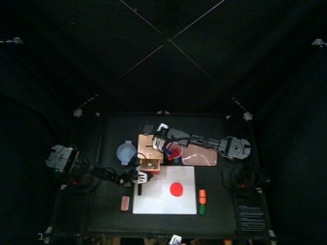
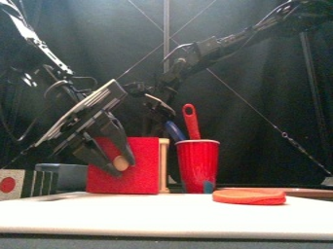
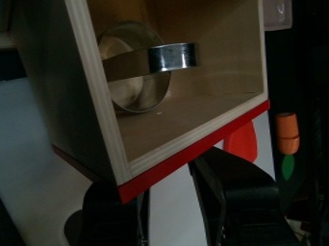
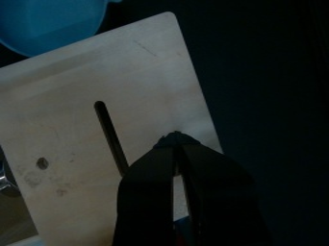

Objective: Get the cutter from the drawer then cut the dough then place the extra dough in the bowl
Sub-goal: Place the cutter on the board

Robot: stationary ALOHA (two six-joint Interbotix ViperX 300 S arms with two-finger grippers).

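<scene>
White cutting board [image 2: 130, 219]: nearest item, lying in front of the wooden box [image 2: 163, 163].
Red dough disc [image 2: 248, 196]: flat on the board, to the box's front right, whole.
Red drawer front [image 2: 140, 177]: drawn out of the box toward the front. The left gripper [image 2: 109, 159] is clamped on its pale knob, one jaw on each side.
Metal cutter [image 3: 170, 58]: round, lying inside the open drawer. The left wrist view shows it best; from the front the drawer front hides it.
Red cup [image 2: 198, 167]: just beside the box's right side, holding a red knife [image 2: 192, 119] and a blue knife [image 2: 173, 131].
Right gripper [image 4: 174, 144]: on the box's top beside the slot, jaws together. Only its own wrist view shows this clearly.
Blue-grey bowl [image 1: 124, 151]: left of the box, near it.
</scene>
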